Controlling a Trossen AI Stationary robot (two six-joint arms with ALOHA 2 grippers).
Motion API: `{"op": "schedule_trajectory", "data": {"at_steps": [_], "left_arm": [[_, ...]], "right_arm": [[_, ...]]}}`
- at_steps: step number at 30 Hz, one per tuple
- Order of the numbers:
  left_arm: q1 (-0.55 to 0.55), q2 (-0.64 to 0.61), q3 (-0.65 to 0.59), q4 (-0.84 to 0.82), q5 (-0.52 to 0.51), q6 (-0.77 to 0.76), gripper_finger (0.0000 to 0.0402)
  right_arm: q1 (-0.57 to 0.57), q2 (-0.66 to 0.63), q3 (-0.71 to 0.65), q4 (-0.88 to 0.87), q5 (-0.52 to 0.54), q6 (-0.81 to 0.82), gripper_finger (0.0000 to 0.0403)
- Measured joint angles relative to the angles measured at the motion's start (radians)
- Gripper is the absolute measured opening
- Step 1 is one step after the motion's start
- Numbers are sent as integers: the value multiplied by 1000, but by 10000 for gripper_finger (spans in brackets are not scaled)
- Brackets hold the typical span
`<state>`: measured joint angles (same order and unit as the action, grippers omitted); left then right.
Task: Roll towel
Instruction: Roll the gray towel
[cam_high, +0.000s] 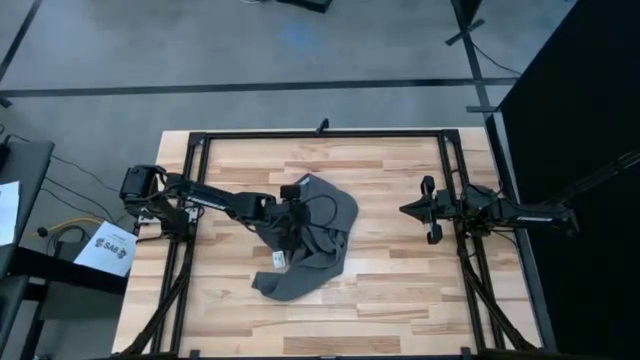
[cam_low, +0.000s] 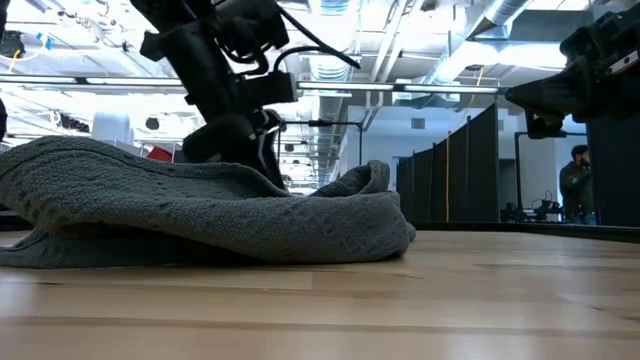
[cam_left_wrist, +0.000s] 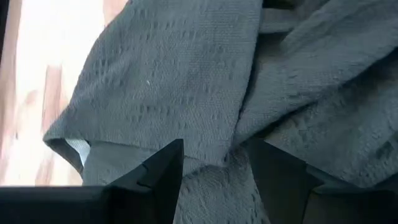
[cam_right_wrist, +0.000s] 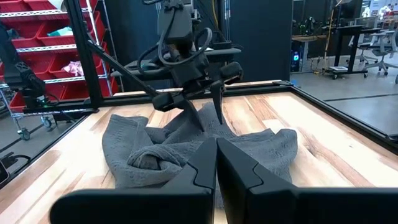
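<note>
One counter: we see the wooden counter (cam_high: 400, 290) bare around the cloth, a black frame (cam_high: 320, 134) along its edges.
Towel: the towel (cam_high: 325, 245) lies crumpled mid-counter, not flat, so we judge it needs spreading before rolling.
Left claw: our left claw (cam_high: 291, 228) is down over the heap, fingers apart and astride a fold.
Right claw: our right claw (cam_high: 428, 210) waits well apart, fingers together.
Tag: the white label (cam_high: 279, 259) shows near the lower edge.
</note>
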<state>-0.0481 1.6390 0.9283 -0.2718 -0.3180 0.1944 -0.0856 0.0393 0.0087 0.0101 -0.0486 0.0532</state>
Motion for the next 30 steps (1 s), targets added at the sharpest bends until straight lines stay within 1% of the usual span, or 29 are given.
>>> {"op": "schedule_trajectory", "data": {"at_steps": [3,9,16,19,25,30], "left_arm": [[4,0,-22,0,2,49,169],[4,2,-42,54,2,70,169],[15,104,-43,88,1,116,169],[15,119,-43,109,-1,115,169],[11,116,-19,79,-1,101,169],[15,116,8,70,-1,150,169]], "right_arm": [[0,0,0,0,0,0,0],[0,0,0,0,0,0,0],[0,0,0,0,0,0,0],[0,1,0,0,0,0,0],[0,1,0,0,0,0,0],[0,1,0,0,0,0,0]]}}
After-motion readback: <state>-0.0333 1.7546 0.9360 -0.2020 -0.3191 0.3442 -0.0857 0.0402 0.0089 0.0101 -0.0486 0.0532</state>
